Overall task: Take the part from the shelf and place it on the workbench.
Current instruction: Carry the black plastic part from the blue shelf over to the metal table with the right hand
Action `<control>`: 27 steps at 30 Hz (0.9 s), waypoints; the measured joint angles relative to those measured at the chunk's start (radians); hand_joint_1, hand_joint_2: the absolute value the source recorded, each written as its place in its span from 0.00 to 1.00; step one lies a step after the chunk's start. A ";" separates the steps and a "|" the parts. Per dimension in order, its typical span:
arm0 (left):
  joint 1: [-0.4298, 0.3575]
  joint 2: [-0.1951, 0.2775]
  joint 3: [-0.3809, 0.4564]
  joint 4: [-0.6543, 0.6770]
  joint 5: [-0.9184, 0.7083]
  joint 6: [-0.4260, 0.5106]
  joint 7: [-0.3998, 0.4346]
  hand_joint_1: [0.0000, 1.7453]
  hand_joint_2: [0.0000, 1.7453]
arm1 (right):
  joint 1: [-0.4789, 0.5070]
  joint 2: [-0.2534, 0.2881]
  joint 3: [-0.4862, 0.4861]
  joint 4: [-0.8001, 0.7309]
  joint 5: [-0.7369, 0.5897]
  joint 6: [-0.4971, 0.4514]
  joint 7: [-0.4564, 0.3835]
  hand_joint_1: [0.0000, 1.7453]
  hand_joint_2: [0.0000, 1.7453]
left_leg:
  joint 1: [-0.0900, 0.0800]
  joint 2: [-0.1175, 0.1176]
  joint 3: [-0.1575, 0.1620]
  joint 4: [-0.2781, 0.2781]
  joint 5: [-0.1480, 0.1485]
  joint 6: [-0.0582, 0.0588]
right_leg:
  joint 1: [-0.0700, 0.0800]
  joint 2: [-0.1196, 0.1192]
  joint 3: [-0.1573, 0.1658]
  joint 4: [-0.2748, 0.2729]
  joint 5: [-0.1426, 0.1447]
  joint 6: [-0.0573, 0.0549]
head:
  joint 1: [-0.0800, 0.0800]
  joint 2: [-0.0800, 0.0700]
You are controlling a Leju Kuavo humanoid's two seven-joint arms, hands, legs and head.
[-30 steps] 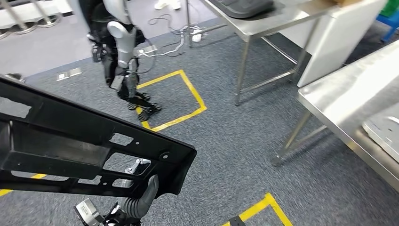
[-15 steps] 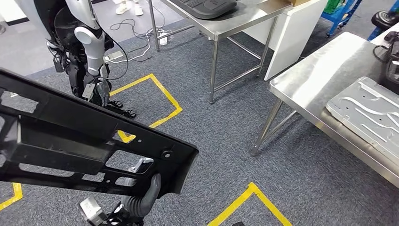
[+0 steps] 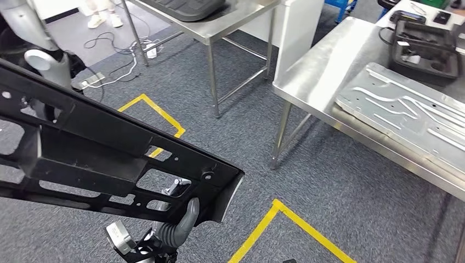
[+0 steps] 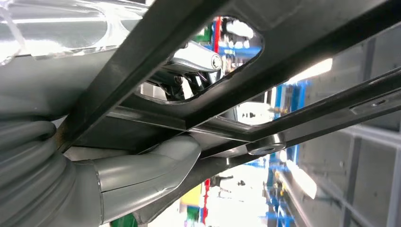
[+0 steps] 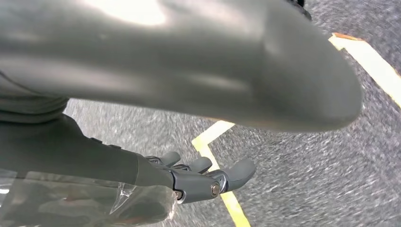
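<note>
Resting on left hand [image 3: 176,227], black part [image 3: 104,153]

The left hand [image 4: 118,175] has a grey ribbed cover and a thick, smooth grey thumb. The right hand [image 5: 203,177] has dark grey fingers with rounded tips; a silver screw sits beside them.
</note>
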 joint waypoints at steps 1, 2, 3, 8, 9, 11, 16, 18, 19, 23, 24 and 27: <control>-0.001 0.000 -0.001 0.003 0.000 -0.001 0.001 1.00 1.00 | 0.000 0.000 -0.003 0.000 -0.004 0.000 -0.001 0.00 0.00 | 0.001 -0.017 -0.032 0.074 -0.036 -0.002 | -0.001 0.012 -0.004 0.000 0.002 -0.003 | -0.001 0.000; -0.002 0.000 -0.002 0.007 0.001 -0.001 0.002 1.00 1.00 | 0.000 0.000 -0.006 0.000 -0.006 0.000 -0.002 0.00 0.00 | 0.002 -0.024 -0.063 0.143 -0.063 -0.004 | -0.001 0.024 -0.007 0.000 0.005 -0.004 | -0.001 0.000; -0.002 0.000 -0.004 0.011 0.003 -0.001 0.002 1.00 1.00 | 0.001 0.000 -0.009 0.000 -0.008 0.000 -0.003 0.00 0.00 | 0.002 -0.027 -0.083 0.186 -0.074 -0.006 | -0.001 0.038 -0.009 0.001 0.007 -0.004 | -0.002 0.000; -0.005 0.000 -0.007 0.025 0.012 -0.002 0.001 1.00 1.00 | 0.004 0.000 -0.016 0.000 -0.008 0.000 -0.003 0.00 0.00 | 0.012 -0.089 0.030 -0.060 0.057 -0.003 | -0.004 0.108 -0.017 0.003 0.019 0.014 | -0.002 0.000; -0.005 0.000 -0.008 0.027 0.014 -0.002 0.000 1.00 1.00 | 0.003 0.000 -0.017 0.000 -0.006 0.000 -0.002 0.00 0.00 | 0.013 -0.106 0.043 -0.095 0.066 0.000 | -0.004 0.119 -0.022 0.003 0.023 0.020 | -0.002 0.000; -0.005 -0.001 -0.008 0.032 0.017 -0.002 -0.003 1.00 1.00 | 0.004 -0.001 -0.018 0.000 -0.003 0.000 0.000 0.00 0.00 | 0.008 -0.107 0.043 -0.108 0.067 0.010 | -0.008 0.139 -0.032 -0.002 0.033 0.035 | -0.001 0.000; -0.013 -0.006 -0.011 0.039 0.019 -0.001 -0.007 1.00 1.00 | 0.005 -0.006 -0.024 0.000 -0.001 0.000 0.005 0.00 0.00 | 0.008 -0.047 0.043 -0.118 0.086 0.042 | -0.003 0.058 -0.104 0.147 -0.051 0.053 | 0.010 0.000; -0.013 -0.007 -0.011 0.044 0.020 0.000 -0.008 1.00 1.00 | 0.002 -0.006 -0.027 0.000 -0.001 0.000 0.005 0.00 0.00 | 0.002 -0.017 0.041 -0.118 0.086 0.045 | -0.003 0.029 -0.157 0.277 -0.105 0.053 | 0.012 0.000; -0.013 -0.007 -0.011 0.047 0.021 0.001 -0.008 1.00 1.00 | 0.002 -0.006 -0.029 0.000 -0.001 0.000 0.005 0.00 0.00 | 0.000 -0.004 0.041 -0.118 0.086 0.045 | -0.002 0.025 -0.160 0.295 -0.106 0.052 | 0.012 0.000; -0.015 -0.008 -0.012 0.051 0.024 0.007 -0.008 1.00 1.00 | 0.001 -0.008 -0.033 0.000 -0.001 0.000 0.003 0.00 0.00 | -0.008 0.040 0.043 -0.117 0.082 0.041 | 0.008 -0.039 -0.021 0.063 -0.020 0.035 | 0.012 0.000; -0.016 -0.008 -0.012 0.051 0.025 0.008 -0.008 1.00 1.00 | -0.001 -0.009 -0.033 0.000 0.000 0.000 0.002 0.00 0.00 | -0.011 0.049 0.044 -0.116 0.081 0.039 | 0.013 -0.059 0.002 0.020 -0.011 0.028 | 0.012 0.000; -0.017 -0.008 -0.012 0.052 0.025 0.011 -0.008 1.00 1.00 | -0.002 -0.010 -0.033 0.000 0.000 0.000 0.000 0.00 0.00 | -0.016 0.073 0.045 -0.118 0.076 0.026 | 0.020 -0.047 0.005 -0.001 -0.006 0.011 | 0.010 0.000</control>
